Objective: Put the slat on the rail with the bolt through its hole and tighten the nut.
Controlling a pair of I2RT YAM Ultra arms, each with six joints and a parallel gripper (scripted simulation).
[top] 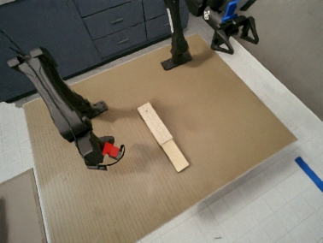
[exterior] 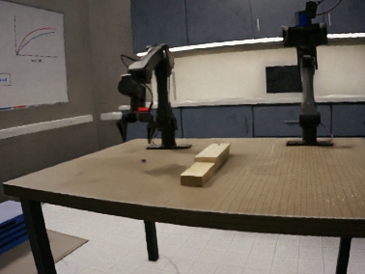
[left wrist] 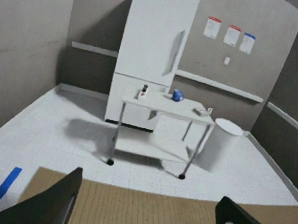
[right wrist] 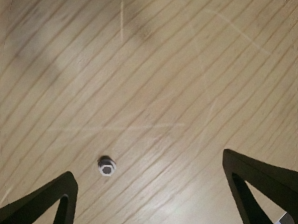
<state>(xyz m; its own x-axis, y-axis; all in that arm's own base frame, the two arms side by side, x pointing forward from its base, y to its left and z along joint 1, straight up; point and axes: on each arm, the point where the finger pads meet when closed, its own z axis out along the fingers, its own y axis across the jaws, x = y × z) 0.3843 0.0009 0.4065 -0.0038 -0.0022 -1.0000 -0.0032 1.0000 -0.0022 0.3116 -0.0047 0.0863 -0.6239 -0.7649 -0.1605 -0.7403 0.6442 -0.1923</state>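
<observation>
The pale wooden slat (top: 156,124) (exterior: 212,152) lies lengthwise on the rail (top: 175,157) (exterior: 192,179), whose front end is bare. A small dark spot at the slat's far end looks like the bolt tip (top: 146,111); how far it stands out cannot be told. The small hex nut (right wrist: 107,167) (exterior: 144,160) lies on the table apart from the rail. My right gripper (right wrist: 146,170) (exterior: 137,133) is open and points down above the nut, which shows nearer its left finger in the right wrist view. My left gripper (top: 243,47) (left wrist: 155,191) is open and empty, raised away from the wood.
The brown table top (top: 222,107) (exterior: 97,185) carries both arm bases. The left gripper hangs near the table's edge in the top view. A white cart (left wrist: 170,106) and a bin (left wrist: 218,145) stand beyond the table.
</observation>
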